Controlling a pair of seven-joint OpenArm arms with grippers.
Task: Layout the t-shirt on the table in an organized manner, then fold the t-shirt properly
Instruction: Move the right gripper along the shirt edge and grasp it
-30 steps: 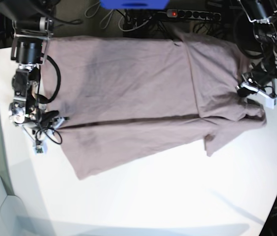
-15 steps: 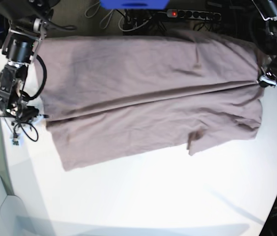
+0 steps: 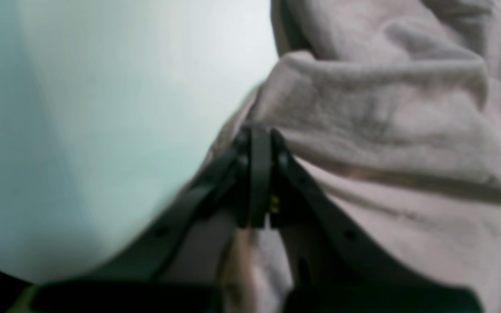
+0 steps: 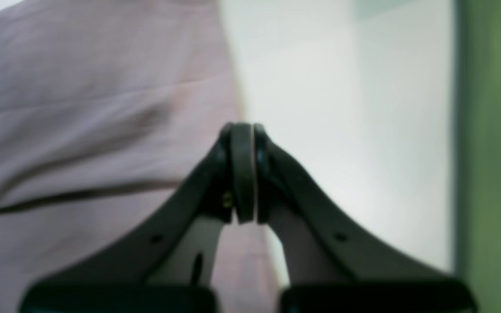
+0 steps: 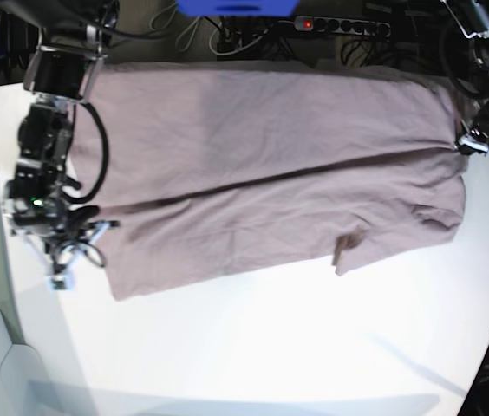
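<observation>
T-shirt [image 5: 270, 165] flat across table [image 5: 314, 347], edge in the left clamped pincer only.

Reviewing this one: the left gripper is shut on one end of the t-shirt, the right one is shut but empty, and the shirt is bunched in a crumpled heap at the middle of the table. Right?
Not quite. The left gripper is shut on one end of the t-shirt and the right gripper is shut and empty, but the shirt is no heap: the base view shows it stretched out long across the far side of the table, with one lengthwise crease.
</observation>
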